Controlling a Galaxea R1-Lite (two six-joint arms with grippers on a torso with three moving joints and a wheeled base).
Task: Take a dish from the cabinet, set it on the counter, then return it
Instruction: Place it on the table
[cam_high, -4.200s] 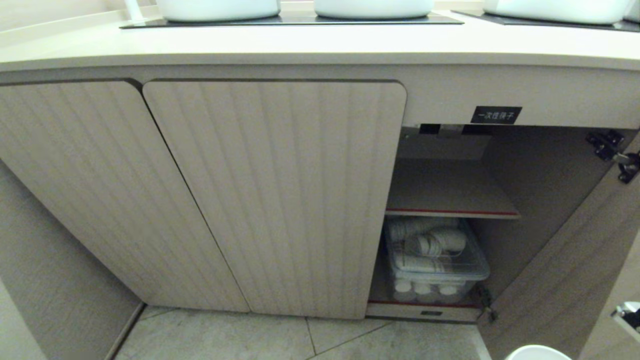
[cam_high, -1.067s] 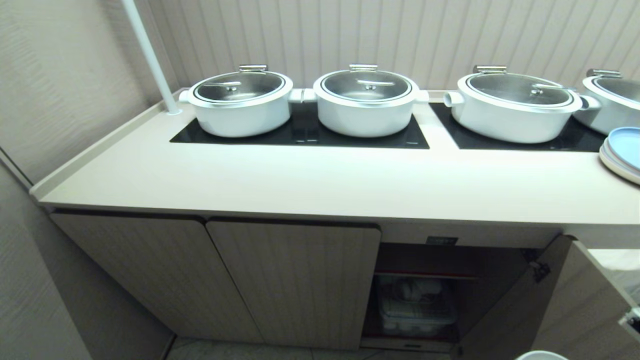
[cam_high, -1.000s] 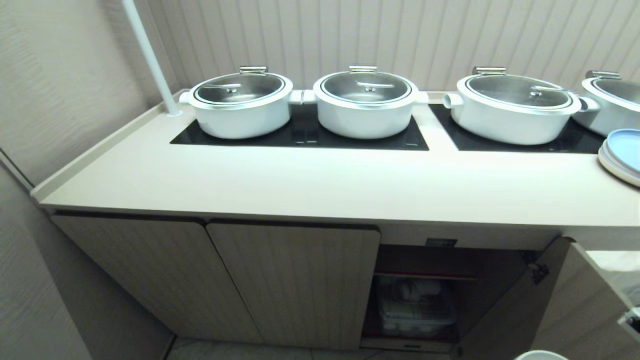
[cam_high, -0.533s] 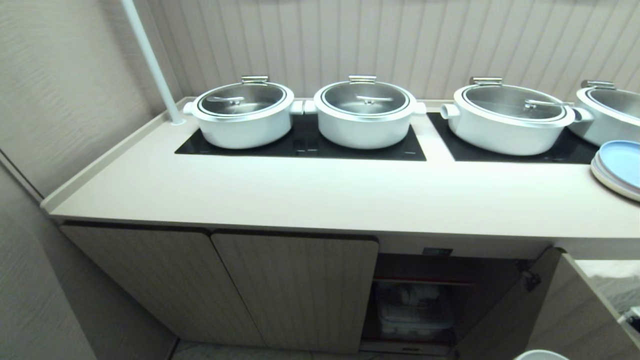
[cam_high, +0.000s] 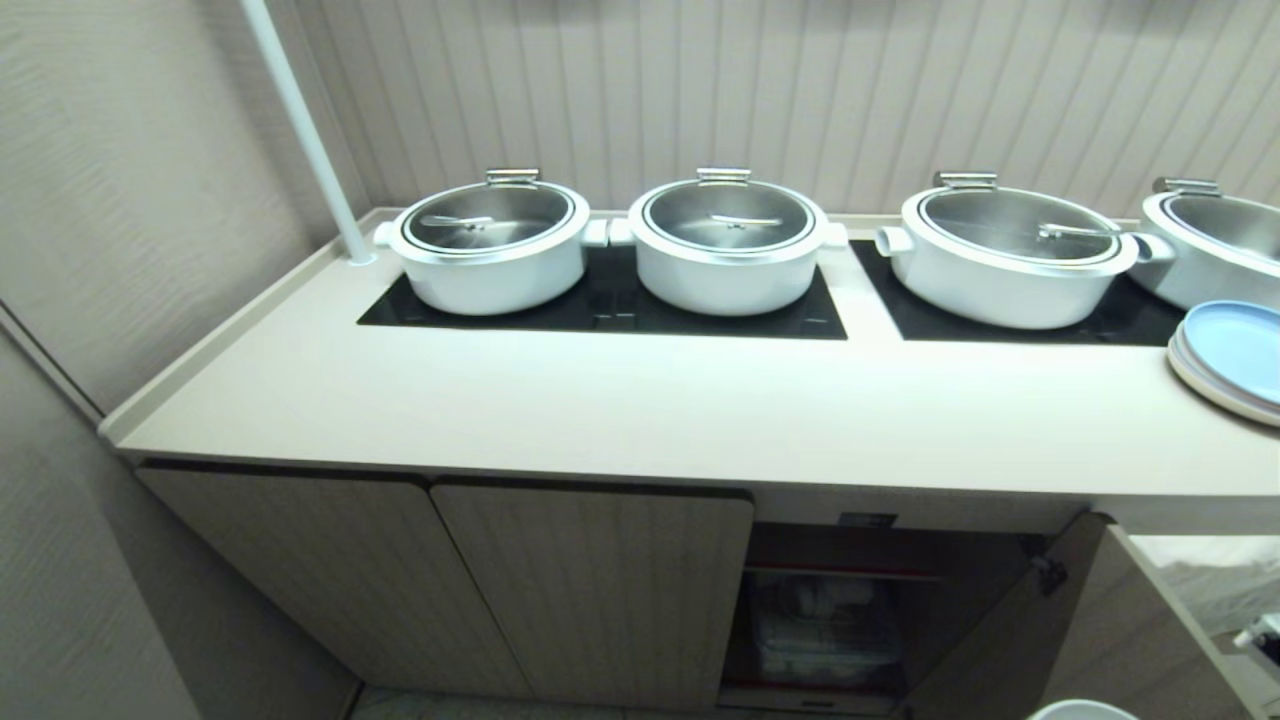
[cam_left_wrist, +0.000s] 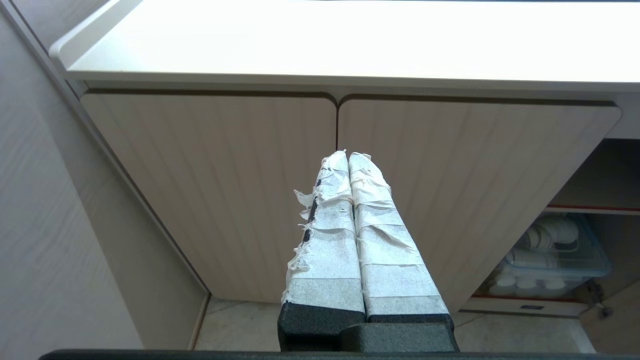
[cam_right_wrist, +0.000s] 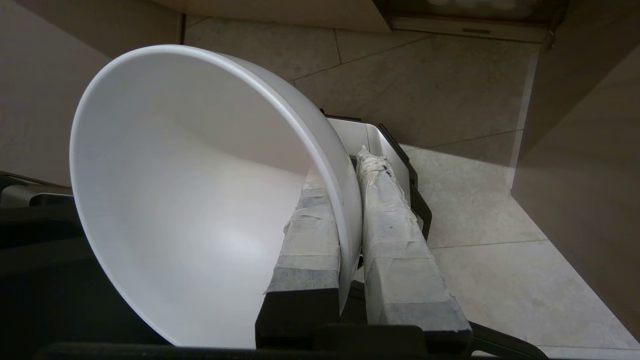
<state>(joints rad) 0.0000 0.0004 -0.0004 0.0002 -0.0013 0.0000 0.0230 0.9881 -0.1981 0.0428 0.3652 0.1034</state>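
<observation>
My right gripper (cam_right_wrist: 350, 170) jaws are clamped on the dish (cam_right_wrist: 200, 200) rim, one finger inside the bowl, one outside, dish tipped on edge over the floor (cam_right_wrist: 450, 100), low beside the open cabinet (cam_high: 850, 600) and below the table (cam_high: 650, 410). Left gripper (cam_left_wrist: 348, 157) jaws pressed together, empty, facing the closed cabinet doors (cam_left_wrist: 225, 175)

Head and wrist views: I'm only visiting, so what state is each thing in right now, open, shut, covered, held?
Right gripper: shut on the white bowl, pinching its rim.
White bowl: held, empty.
Left gripper: shut, holding nothing.
Cabinet: two ribbed doors shut, right door swung open.
Clear bin: on the cabinet's lower shelf, holding white cups.
Pots: lids on.
Counter: bowl not on it.
Plates: stacked at the counter's right end.
</observation>
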